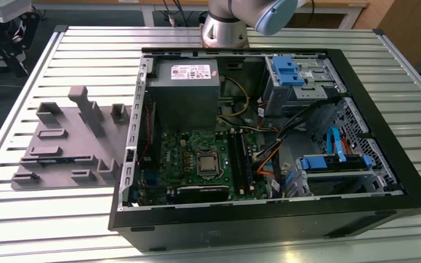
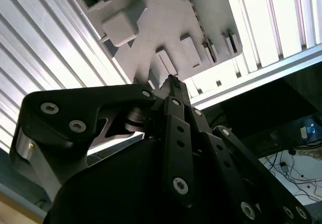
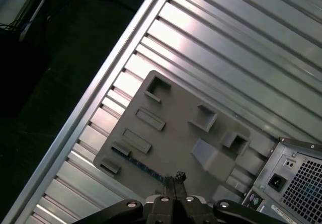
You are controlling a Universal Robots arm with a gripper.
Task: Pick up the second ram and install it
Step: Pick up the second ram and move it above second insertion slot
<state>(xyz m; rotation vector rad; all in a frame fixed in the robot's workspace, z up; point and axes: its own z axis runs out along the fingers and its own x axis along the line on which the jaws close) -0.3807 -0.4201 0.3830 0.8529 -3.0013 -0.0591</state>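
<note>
claw (image 3: 174, 176) together, empty | above tray (image 3: 176, 128) | ram (image 3: 137, 162) slotted in tray, likely to keep it graspable | case (image 1: 269, 222) open on desk (image 1: 86, 44)

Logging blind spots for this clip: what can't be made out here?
First wrist view: ram sunk in its tray slot, chips too small.
Exterior view: board slots too dark to tell if filled; arm cut off by the top edge.
Second wrist view: gripper hides part of the tray.
</note>
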